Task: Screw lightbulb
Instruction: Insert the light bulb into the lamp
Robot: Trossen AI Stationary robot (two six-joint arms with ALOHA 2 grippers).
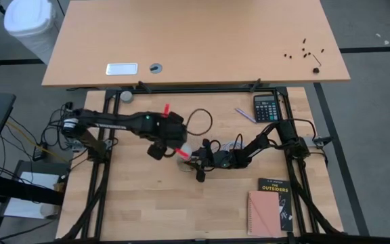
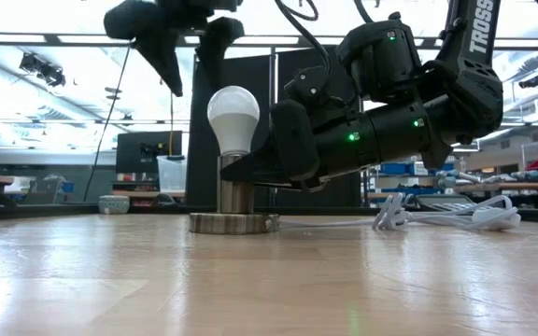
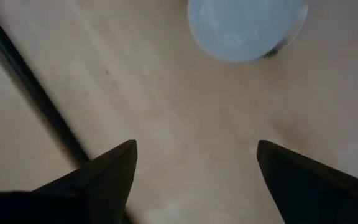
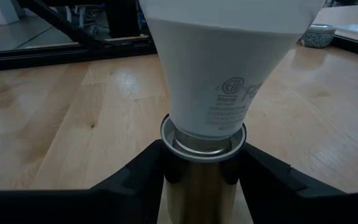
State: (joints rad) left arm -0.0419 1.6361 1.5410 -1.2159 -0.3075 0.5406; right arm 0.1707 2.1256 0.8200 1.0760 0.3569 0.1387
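The white lightbulb (image 2: 233,117) stands upright with its base in the metal socket (image 2: 234,198), whose round foot (image 2: 234,224) rests on the table. My right gripper (image 4: 201,163) is shut on the socket just under the lightbulb (image 4: 229,68). My left gripper (image 3: 194,155) hangs open above the lightbulb (image 3: 247,28) and touches nothing. In the low view its fingers (image 2: 171,65) show up and to the left of the bulb's dome. My right gripper pinches the socket's upright metal barrel (image 4: 197,186) between its two fingers, one on each side, right below the rim that takes the lightbulb's base. The fingers come nearly level from the table's right side. The socket stands upright, its foot on the table.
A white cord (image 2: 437,217) runs from the socket toward the right. A calculator (image 1: 266,107) and a pen (image 1: 244,114) lie at the far right; a book (image 1: 276,196) and a pink notebook (image 1: 263,213) at the near right. A second tabletop (image 1: 195,41) adjoins the far edge.
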